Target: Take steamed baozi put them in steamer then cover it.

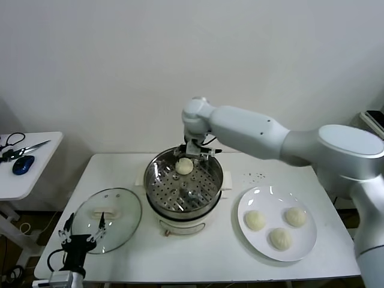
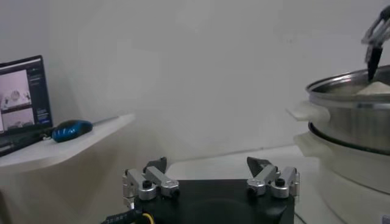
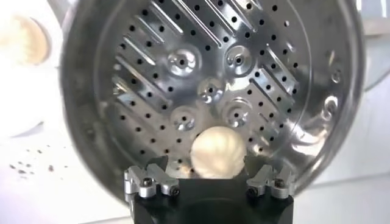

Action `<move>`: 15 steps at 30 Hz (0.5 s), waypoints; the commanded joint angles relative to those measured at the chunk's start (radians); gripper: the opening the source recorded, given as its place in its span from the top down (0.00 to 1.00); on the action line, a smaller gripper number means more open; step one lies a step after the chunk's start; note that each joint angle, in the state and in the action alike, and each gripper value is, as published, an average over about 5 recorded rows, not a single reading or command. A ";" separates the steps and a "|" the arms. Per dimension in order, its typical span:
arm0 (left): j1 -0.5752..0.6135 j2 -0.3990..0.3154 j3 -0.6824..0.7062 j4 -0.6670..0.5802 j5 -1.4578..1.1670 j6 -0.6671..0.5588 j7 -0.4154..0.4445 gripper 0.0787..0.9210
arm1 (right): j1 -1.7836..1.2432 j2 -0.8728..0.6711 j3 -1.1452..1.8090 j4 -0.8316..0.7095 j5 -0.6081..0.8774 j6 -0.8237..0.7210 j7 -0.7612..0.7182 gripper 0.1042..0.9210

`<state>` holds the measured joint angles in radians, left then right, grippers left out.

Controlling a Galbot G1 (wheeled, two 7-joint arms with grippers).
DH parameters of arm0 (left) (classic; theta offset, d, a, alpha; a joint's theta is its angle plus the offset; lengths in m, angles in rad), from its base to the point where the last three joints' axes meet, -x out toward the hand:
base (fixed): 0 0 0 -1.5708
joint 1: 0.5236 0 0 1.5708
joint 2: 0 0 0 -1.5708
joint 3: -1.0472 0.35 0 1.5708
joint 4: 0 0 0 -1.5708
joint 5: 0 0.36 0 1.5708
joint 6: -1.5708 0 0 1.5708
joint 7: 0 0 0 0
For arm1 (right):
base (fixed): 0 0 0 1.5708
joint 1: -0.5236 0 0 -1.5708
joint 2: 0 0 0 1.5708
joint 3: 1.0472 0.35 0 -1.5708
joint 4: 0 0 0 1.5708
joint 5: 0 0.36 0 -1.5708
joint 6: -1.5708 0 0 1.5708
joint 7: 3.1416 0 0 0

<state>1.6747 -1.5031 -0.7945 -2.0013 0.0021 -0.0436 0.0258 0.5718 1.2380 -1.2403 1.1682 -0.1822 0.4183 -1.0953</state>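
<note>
Pincer on the right (image 1: 188,155) hangs over the steamer (image 1: 184,183), jaws spread wide either side of one bun (image 1: 184,166) and gripping nothing. The wrist view shows that bun (image 3: 217,152) resting on the perforated floor of the basket (image 3: 207,85), fingers (image 3: 149,181) apart from it. At 3 o'clock from the steamer sits a plate (image 1: 277,223) with three buns (image 1: 280,238). At 9 o'clock the cover (image 1: 106,219) lies flat on the desk (image 1: 198,258). Left pincer (image 1: 83,235) hovers at the cover's near edge, jaws wide and empty. A side table (image 1: 24,174) stands further left.
</note>
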 commanded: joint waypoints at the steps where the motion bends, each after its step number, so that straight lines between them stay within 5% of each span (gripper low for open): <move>1: -0.001 -0.002 0.009 -0.024 0.001 0.004 0.007 0.12 | 0.208 -0.247 -0.142 0.196 0.328 -0.198 0.063 0.12; 8: 0.000 -0.005 0.027 -0.036 0.014 0.005 0.009 0.12 | 0.292 -0.505 -0.281 0.364 0.664 -0.519 0.188 0.12; 15: 0.006 -0.007 0.037 -0.034 0.024 0.004 0.008 0.12 | 0.168 -0.707 -0.290 0.414 0.706 -0.693 0.218 0.12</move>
<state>1.6779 -1.5091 -0.7642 -2.0282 0.0212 -0.0404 0.0308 0.7287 0.7604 -1.4545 1.4755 0.3304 -0.0552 -0.9411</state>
